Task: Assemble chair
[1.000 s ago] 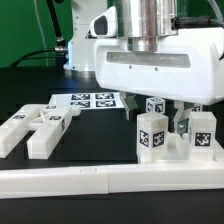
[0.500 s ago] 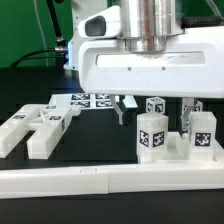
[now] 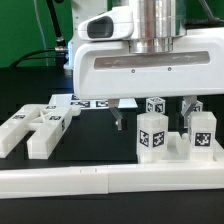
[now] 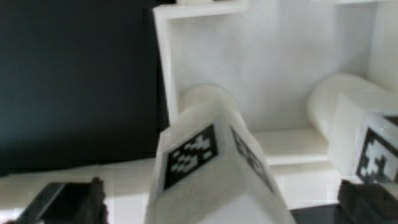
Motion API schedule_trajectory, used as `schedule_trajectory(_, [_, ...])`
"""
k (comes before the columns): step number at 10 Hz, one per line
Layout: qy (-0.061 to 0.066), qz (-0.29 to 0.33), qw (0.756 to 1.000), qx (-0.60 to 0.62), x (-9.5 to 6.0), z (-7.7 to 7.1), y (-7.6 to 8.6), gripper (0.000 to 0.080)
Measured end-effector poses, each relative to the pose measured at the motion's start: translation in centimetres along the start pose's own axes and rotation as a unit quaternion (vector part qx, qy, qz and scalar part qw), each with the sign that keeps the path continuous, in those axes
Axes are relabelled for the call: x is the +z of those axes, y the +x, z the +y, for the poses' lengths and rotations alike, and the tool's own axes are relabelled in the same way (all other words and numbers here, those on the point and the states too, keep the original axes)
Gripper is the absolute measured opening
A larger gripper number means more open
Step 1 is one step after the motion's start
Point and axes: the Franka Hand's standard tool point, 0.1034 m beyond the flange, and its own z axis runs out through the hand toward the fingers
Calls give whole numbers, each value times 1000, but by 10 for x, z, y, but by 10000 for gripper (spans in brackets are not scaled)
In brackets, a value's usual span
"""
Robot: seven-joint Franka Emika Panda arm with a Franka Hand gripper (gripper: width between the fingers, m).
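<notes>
1. The fingers [image 3: 119, 111] hang under the arm's broad white hand, spread wide and released, with nothing gripped between them.
2. The chair [image 3: 176, 138] is only partly built. It stands on the black worktop [image 3: 100, 142] near its front edge, toward the exterior view's right.
3. The built part is a low slab [image 3: 178, 150] with tagged posts standing upright on it.
4. Two front posts [image 3: 150, 136] rise at the slab's near side, each showing a black-and-white tag.
5. Two small loose cubes show behind them. The one on the exterior view's right is half hidden by a finger.
6. The fingers sit above the slab at about the height of the post tops. One is just to the exterior view's left of the posts and the other is by the one on the right. No contact can be made out.
7. In the wrist view a tagged post fills the middle between the two dark fingertips [image 4: 68, 203], with a gap on each side.
8. Loose pieces [image 3: 35, 128] of the chair lie flat near the worktop's front edge on the exterior view's left, well apart from the built part.
9. The marker board [image 3: 88, 101] lies flat farther back, near the worktop's middle.
10. A long white rail [image 3: 60, 182] runs along the worktop's front edge, just in front of the slab and the loose pieces.
</notes>
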Motion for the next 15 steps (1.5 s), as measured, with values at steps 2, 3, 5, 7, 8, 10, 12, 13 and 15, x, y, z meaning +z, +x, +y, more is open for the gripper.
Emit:
schedule_trajectory(2, [-7,-1,997,-76,1,1,0,649])
schedule_trajectory(3, [-11,-1,993,-114,1,1,0,649])
schedule_trajectory(5, [-19,-2,985,-172,-1,1,1,649])
schedule_trajectory(7, [-20,-3,973,-229,-1,3,1,649])
schedule_trajectory(8, [-20,-3,973,-229,-1,3,1,649])
schedule_trajectory(10, [-20,-3,973,-229,0,3,1,390])
schedule_trajectory(12, [-19,-3,976,-218,0,3,1,289])
schedule_trajectory(13, [-19,-3,976,-217,0,3,1,289])
schedule_trajectory(15, [-17,-2,989,-145,0,3,0,289])
